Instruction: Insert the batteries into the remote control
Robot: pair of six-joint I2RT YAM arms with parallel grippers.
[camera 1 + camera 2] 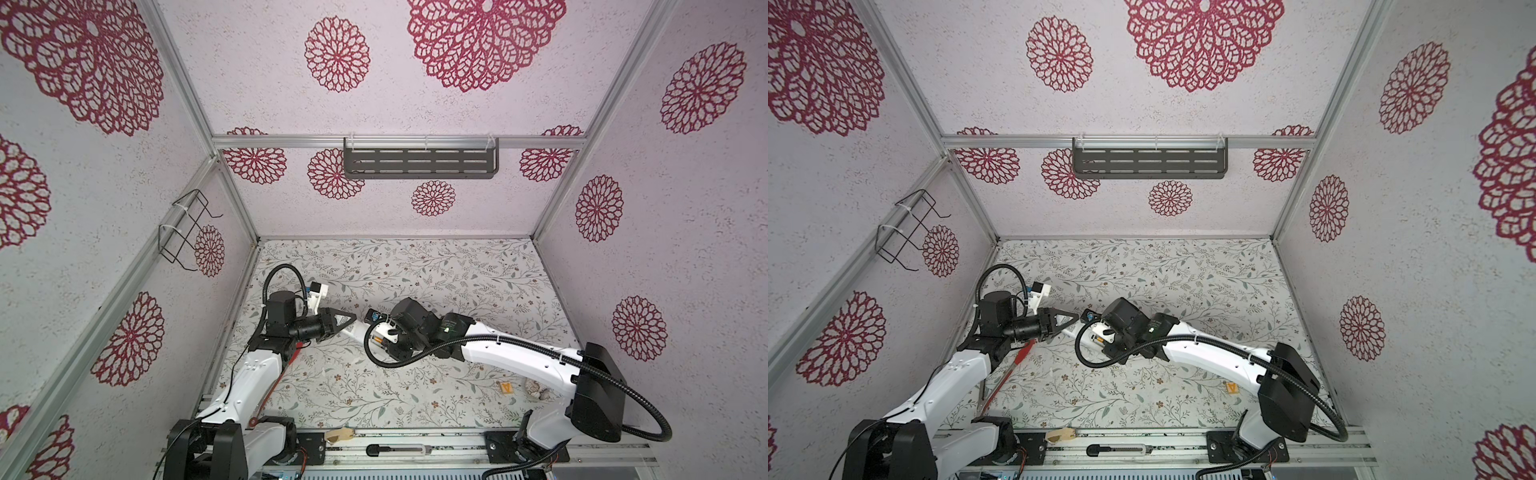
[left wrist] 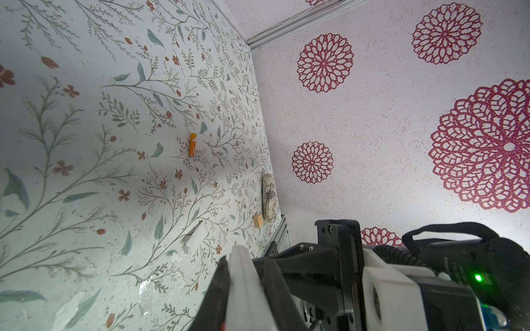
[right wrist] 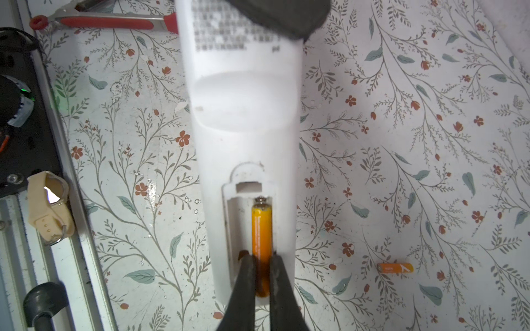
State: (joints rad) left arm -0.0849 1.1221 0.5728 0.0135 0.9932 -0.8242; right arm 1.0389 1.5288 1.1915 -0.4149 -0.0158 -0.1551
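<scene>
Floral table (image 1: 436, 266) inside rosette-papered walls (image 1: 257, 75). Two grippers meet above it. The left gripper (image 1: 348, 322) is clamped on the one remote (image 3: 243, 114), held back-up with its compartment open. The right gripper (image 3: 261, 258) pinches one battery (image 3: 261, 226) lying in the compartment. The second battery (image 3: 395, 268) lies apart on the table.

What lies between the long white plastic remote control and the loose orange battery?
Only bare floral tabletop separates remote control and loose battery; right wrist view shows it.
</scene>
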